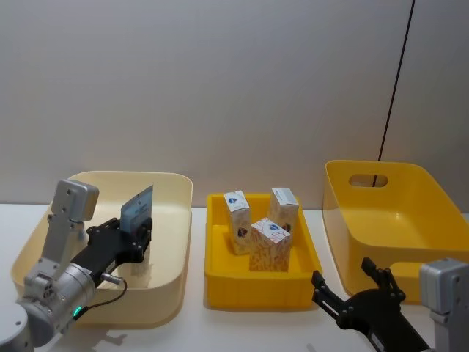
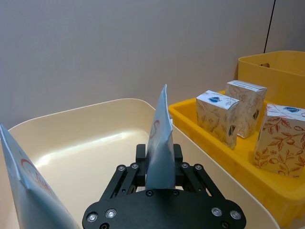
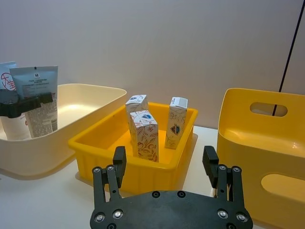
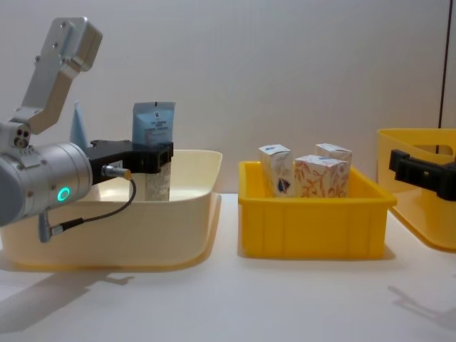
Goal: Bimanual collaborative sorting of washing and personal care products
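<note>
My left gripper (image 1: 141, 233) is shut on a pale blue squeeze tube (image 1: 137, 207), held upright with its crimped end up, inside the cream bin (image 1: 174, 253). The left wrist view shows the tube (image 2: 159, 143) edge-on between the fingers. A second tube (image 2: 24, 191) stands in the same bin to its left. Three small white cartons (image 1: 237, 211) (image 1: 283, 207) (image 1: 270, 244) with orange pattern stand in the small yellow tray (image 1: 220, 282). My right gripper (image 1: 343, 273) hovers open and holds nothing, low in front of the tray's right corner.
A large yellow bin (image 1: 396, 213) with a handle slot stands at the right, close beside my right gripper. A black cable (image 1: 396, 81) runs down the wall behind it. White tabletop lies bare in front of the bins.
</note>
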`<move>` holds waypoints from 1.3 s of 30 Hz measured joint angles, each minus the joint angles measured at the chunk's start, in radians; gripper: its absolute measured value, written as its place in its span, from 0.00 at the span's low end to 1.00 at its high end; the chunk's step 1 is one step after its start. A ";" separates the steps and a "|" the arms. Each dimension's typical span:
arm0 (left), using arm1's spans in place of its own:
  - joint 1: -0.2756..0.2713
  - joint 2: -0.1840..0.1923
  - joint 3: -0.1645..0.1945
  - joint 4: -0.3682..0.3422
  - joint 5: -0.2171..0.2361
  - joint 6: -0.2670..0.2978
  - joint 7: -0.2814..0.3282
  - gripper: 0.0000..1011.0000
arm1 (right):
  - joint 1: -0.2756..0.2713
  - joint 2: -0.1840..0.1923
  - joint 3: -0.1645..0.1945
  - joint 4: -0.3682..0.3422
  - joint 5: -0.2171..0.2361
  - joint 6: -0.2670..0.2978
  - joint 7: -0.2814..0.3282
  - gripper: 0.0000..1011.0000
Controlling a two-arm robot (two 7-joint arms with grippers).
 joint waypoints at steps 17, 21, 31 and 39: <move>0.006 0.001 -0.024 -0.017 -0.017 -0.059 -0.043 0.24 | 0.000 0.000 0.000 0.000 0.000 0.000 0.000 0.99; 0.002 0.005 -0.034 -0.033 -0.035 -0.078 -0.076 0.24 | 0.000 0.000 0.000 0.000 0.000 0.000 0.000 0.99; -0.021 0.011 -0.047 -0.072 -0.104 -0.099 -0.184 0.24 | 0.000 0.000 0.000 0.000 0.000 0.000 0.000 0.99; -0.041 0.006 -0.039 -0.088 -0.169 -0.095 -0.276 0.24 | 0.000 0.000 0.000 0.000 0.000 0.000 0.000 0.99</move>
